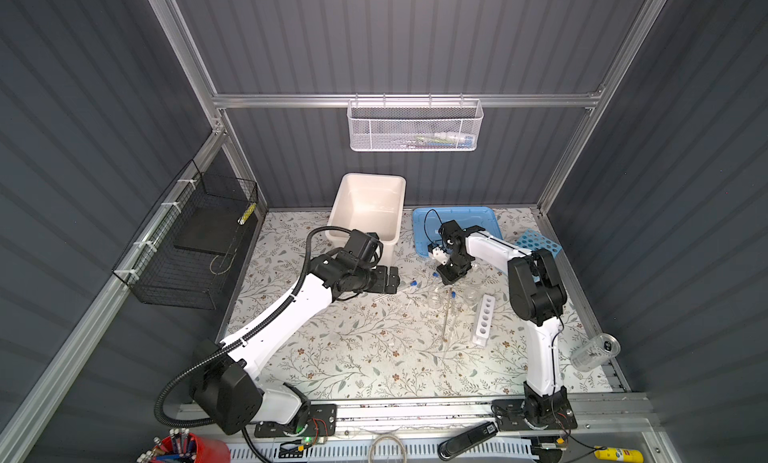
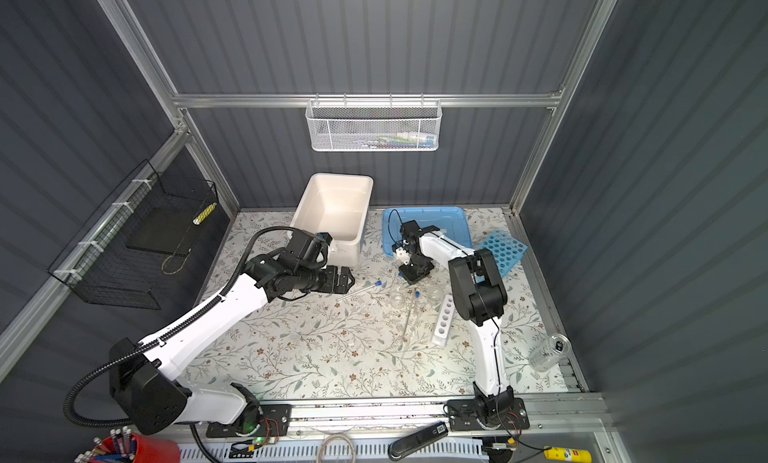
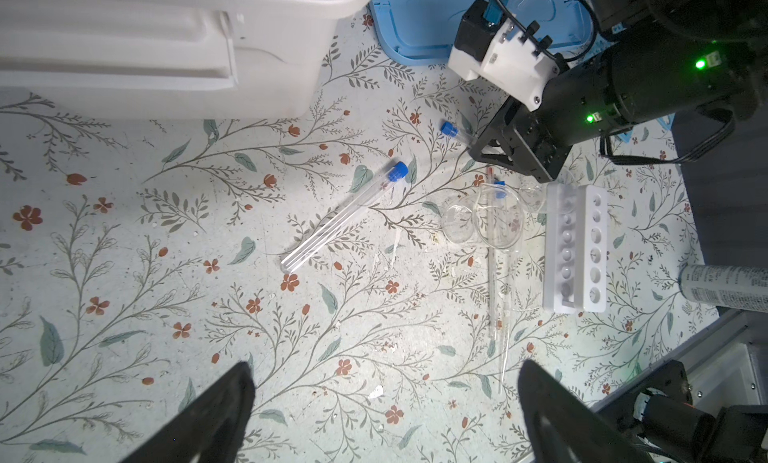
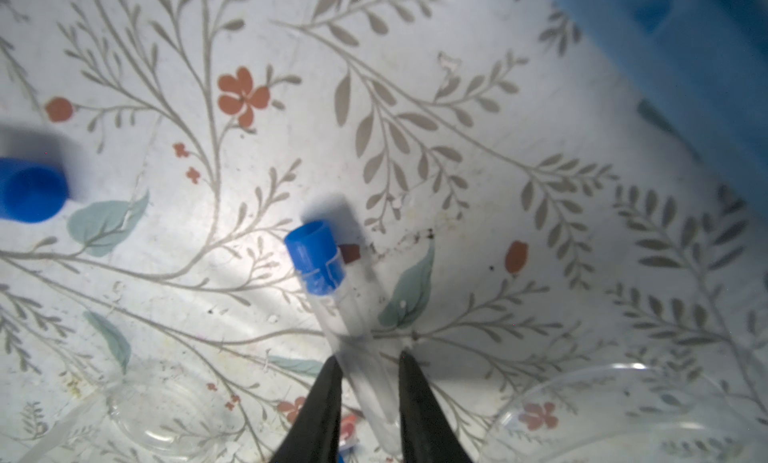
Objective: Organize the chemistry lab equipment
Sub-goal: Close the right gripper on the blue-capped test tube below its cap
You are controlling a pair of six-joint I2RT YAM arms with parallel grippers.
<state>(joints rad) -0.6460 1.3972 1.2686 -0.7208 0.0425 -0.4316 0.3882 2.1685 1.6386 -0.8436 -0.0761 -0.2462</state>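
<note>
1. Top views.
   - Right gripper (image 1: 444, 278): right of centre, just below the blue lid (image 1: 457, 218); jaws part open astride a test tube (image 1: 435, 275) not yet gripped.
   - Left gripper (image 1: 395, 281): centre, jaws wide, holding nothing, just beside the loose test tube (image 1: 406, 286).
   - White tube rack (image 1: 483, 320): lying flat, lower right of centre.
   - Sky-blue rack (image 1: 539, 245): far right, beside the lid.
2. Left wrist view.
   - Loose test tube: centre frame, flat on the floral mat (image 3: 124, 274), cap toward upper right.
   - Clear beakers (image 3: 498, 220) and thin glass rod (image 3: 492, 274): right of centre, overlapping, beside the white rack.
3. Right wrist view.
   - Test tube not yet gripped: bottom centre, fingers (image 4: 324, 398) either side of its clear barrel, well down from the blue cap.
   - Handling, judged: light, stiff, smooth and round, so apt to roll or slip; likely brittle. Best taken across the barrel with a modest squeeze.
</note>
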